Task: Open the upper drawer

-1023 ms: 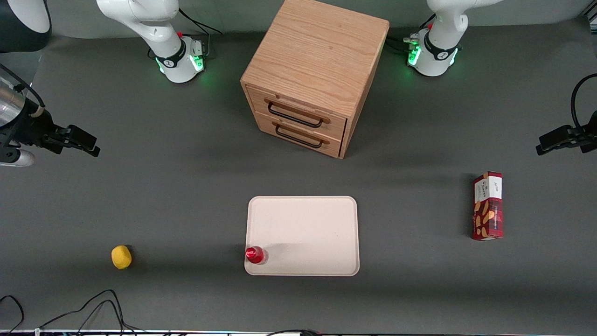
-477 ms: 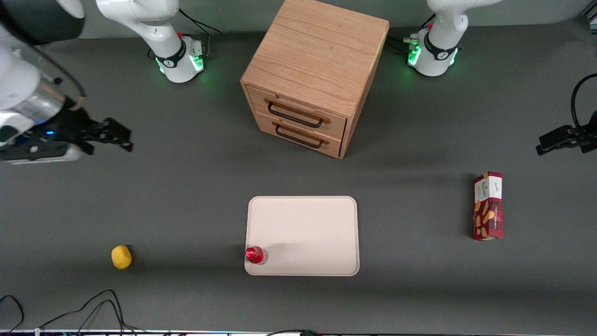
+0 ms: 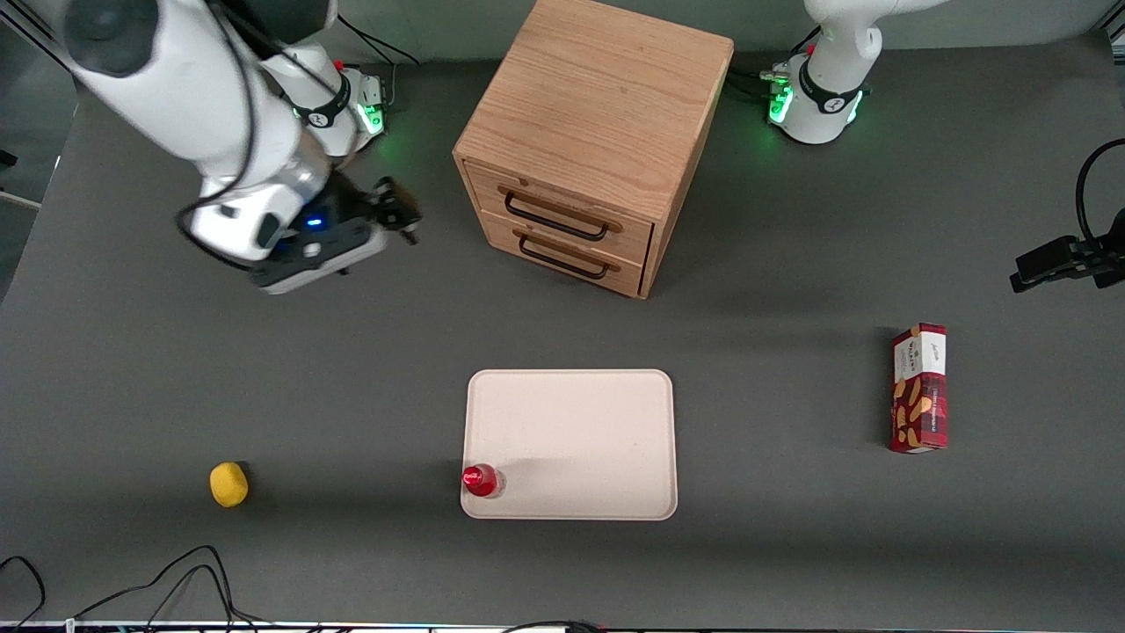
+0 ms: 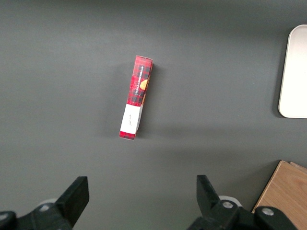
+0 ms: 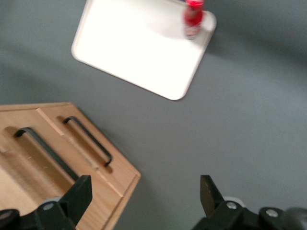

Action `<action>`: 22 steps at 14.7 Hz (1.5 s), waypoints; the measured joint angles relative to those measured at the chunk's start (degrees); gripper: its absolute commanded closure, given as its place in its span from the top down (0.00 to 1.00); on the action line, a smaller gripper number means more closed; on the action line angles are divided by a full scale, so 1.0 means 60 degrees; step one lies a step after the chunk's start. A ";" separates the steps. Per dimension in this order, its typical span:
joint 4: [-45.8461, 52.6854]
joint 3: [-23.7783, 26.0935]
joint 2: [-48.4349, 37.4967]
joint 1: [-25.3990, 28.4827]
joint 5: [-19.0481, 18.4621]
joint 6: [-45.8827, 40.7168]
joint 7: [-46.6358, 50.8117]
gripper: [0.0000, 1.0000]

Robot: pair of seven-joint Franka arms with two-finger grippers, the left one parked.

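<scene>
Nearest the camera, a red bottle (image 3: 482,480) stands on the tray's (image 3: 571,422) corner, a lemon (image 3: 228,484) off toward the working arm's end. Farther back, the gripper (image 3: 400,211) hovers beside the cabinet (image 3: 598,97), fingers (image 5: 79,194) spread wide, holding nothing. The upper drawer (image 3: 562,204) sits shut above its twin, black handle (image 3: 555,220) untouched.

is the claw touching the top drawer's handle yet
Apart. In the front view the open claw hangs beside the cabinet, with bare table between it and the top drawer's handle.
</scene>
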 measured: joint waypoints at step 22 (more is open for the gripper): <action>0.0666 0.1070 0.2780 0.1340 0.0000 -0.0151 -0.3213 1.00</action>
